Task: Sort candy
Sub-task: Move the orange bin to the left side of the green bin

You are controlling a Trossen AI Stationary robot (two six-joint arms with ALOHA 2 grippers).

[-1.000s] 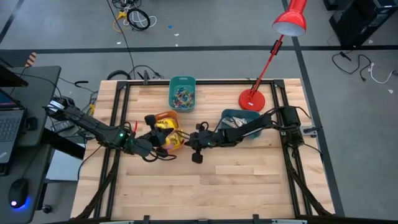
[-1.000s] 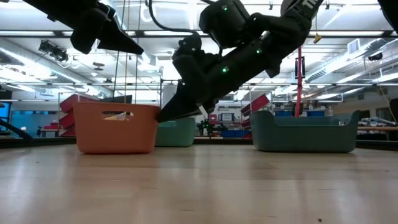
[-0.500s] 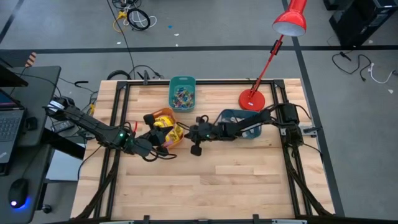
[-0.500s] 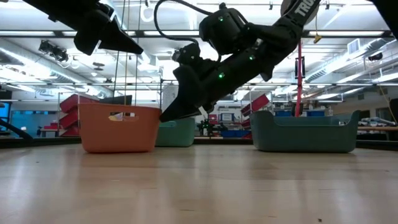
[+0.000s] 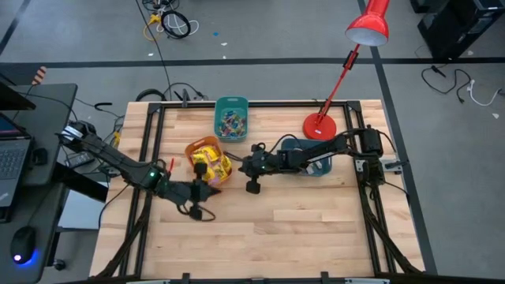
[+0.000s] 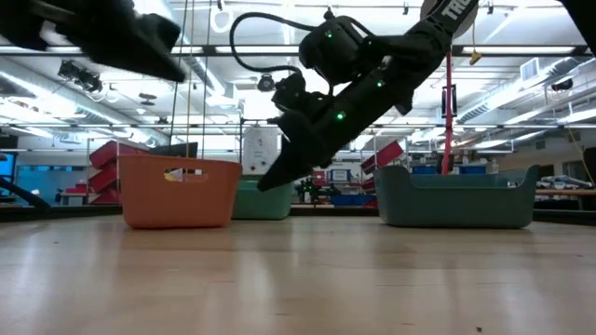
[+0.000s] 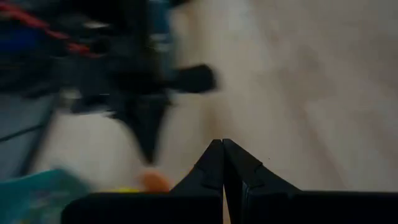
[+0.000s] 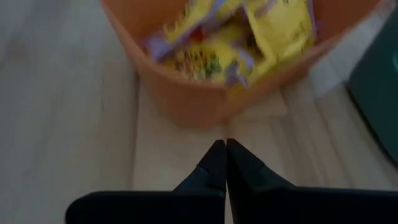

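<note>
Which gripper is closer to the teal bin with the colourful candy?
Right. The right gripper sits just below the teal bin; the left gripper is farther, beyond the orange bin.

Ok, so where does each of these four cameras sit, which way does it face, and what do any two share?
High: overhead, straight down; both arms, three bins.
Low: table height, level across; right arm before teal bin.
Left wrist: past shut left pincer toward the right arm.
Right wrist: past shut right pincer into the orange bin's yellow candy packets.
Shared: high and right wrist both show those packets.

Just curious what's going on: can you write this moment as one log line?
left gripper: shut, empty | right gripper: shut, beside orange plastic bin | yellow square candy packets: in bin
</note>
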